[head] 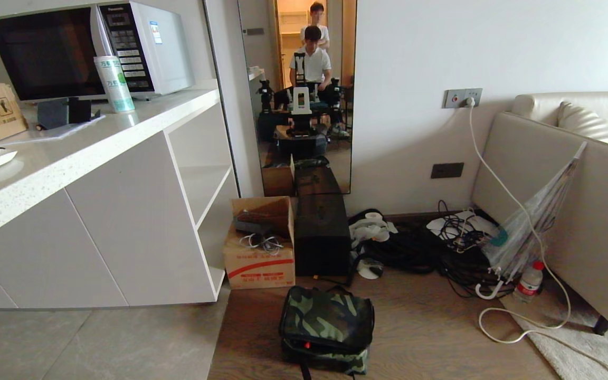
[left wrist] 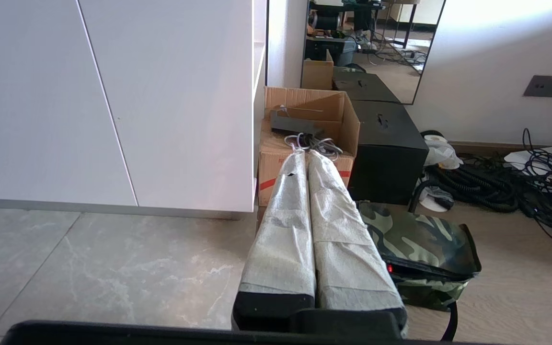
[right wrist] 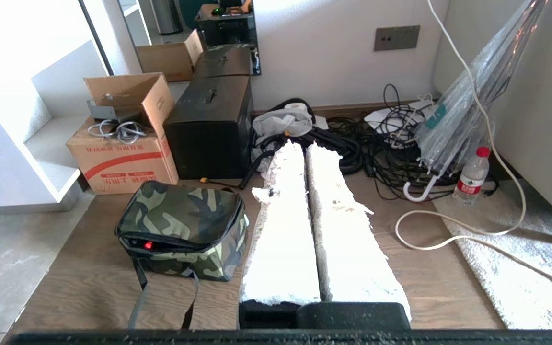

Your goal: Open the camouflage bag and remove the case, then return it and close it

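Camouflage bag (right wrist: pixel 182 230) (floor) just beside right gripper's (right wrist: pixel 304 148) pressed-together fingers.

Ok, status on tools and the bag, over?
Left tool and right tool shut, empty, off the camouflage bag. Bag on floor, zip partly open. Black box behind it; approach unobstructed.

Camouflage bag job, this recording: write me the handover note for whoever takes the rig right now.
Left gripper: shut, empty, held above the floor beside the bag, touching nothing.
Right gripper: shut, empty, also clear of the bag.
Neither arm shows in the head view.
Soft green-camouflage fabric bag: on the wooden floor, in front of the brown cardboard box and the tall black box. Its lid lies down, with a dark gap and a small red spot along the near edge.
Flat black case: not visible anywhere.
Done: cannot tell from this moment.
Left, if nothing is done: open the bag, remove the case, return it, close.
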Robot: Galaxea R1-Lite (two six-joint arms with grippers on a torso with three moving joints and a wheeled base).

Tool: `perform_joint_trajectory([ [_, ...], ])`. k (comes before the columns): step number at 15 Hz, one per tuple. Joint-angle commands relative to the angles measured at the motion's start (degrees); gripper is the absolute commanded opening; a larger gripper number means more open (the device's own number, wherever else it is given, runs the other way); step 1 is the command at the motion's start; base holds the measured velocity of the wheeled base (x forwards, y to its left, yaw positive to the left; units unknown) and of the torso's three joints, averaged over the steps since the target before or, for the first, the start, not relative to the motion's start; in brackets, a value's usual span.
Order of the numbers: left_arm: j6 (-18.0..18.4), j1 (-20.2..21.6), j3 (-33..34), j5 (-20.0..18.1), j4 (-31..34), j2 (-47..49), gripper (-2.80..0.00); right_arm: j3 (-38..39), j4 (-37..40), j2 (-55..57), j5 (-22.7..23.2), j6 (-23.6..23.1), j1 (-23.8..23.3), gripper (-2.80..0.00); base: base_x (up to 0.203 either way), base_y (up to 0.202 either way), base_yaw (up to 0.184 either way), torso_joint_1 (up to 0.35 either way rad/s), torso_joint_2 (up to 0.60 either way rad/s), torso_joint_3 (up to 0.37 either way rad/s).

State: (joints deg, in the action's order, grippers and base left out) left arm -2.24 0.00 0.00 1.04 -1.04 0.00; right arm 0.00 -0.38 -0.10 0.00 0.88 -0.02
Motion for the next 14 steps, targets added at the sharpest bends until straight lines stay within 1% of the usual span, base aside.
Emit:
perform_joint_trajectory([
  [1, -0.04, 0.0, 0.53, 0.02, -0.02, 0.0, -2.8, 0.0, -0.06, 0.1, 0.0, 0.34, 0.01, -2.8, 0.0, 0.0, 0.0, 0.0, 0.0, 0.0],
  [4, -0.04, 0.0, 0.53, 0.02, -0.02, 0.0, -2.8, 0.07, -0.12, 0.1, -0.16, 2.18, -0.06, -2.8, 0.0, 0.0, 0.0, 0.0, 0.0, 0.0],
  [14, -0.04, 0.0, 0.53, 0.02, -0.02, 0.0, -2.8, 0.09, -0.15, 0.1, -0.18, 2.2, -0.06, -2.8, 0.0, 0.0, 0.0, 0.0, 0.0, 0.0],
])
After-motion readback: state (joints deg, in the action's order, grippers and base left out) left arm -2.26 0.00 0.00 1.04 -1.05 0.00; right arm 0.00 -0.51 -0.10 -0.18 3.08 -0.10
